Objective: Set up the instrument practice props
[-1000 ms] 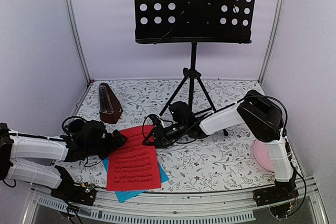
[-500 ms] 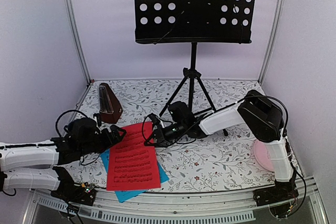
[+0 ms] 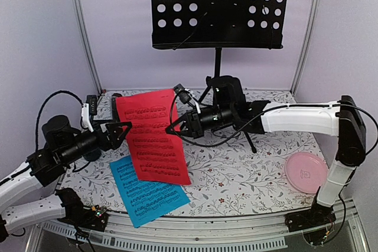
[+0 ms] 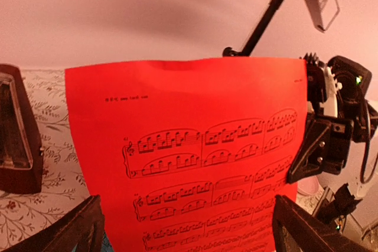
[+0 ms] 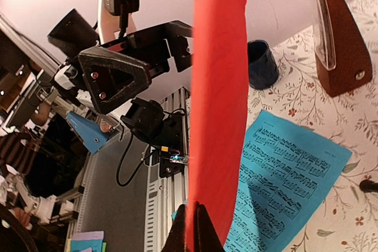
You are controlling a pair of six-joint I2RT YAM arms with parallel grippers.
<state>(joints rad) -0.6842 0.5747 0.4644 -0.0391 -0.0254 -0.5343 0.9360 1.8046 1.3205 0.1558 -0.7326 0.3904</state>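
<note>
The red sheet (image 3: 152,140) hangs upright above the table, and my right gripper (image 3: 175,127) is shut on its right edge; that pinch shows in the right wrist view (image 5: 195,208). My left gripper (image 3: 121,129) is open at the sheet's left edge. In the left wrist view (image 4: 188,205) its jaws stand wide apart with the red sheet (image 4: 195,146) in front of them. The cyan sheet (image 3: 147,190) lies flat on the table. The black perforated music stand (image 3: 218,7) stands at the back. The brown metronome (image 4: 15,140) stands at the back left, mostly hidden behind the red sheet in the top view.
A pink plate (image 3: 306,171) lies at the front right. A dark blue mug (image 5: 261,63) stands by the metronome (image 5: 336,39). The stand's tripod legs (image 3: 251,143) reach down behind my right arm. White walls close the sides and back.
My right gripper has lifted the red sheet off the table and holds it upright. The cyan sheet is uncovered. My left arm has risen to the sheet's left edge.
</note>
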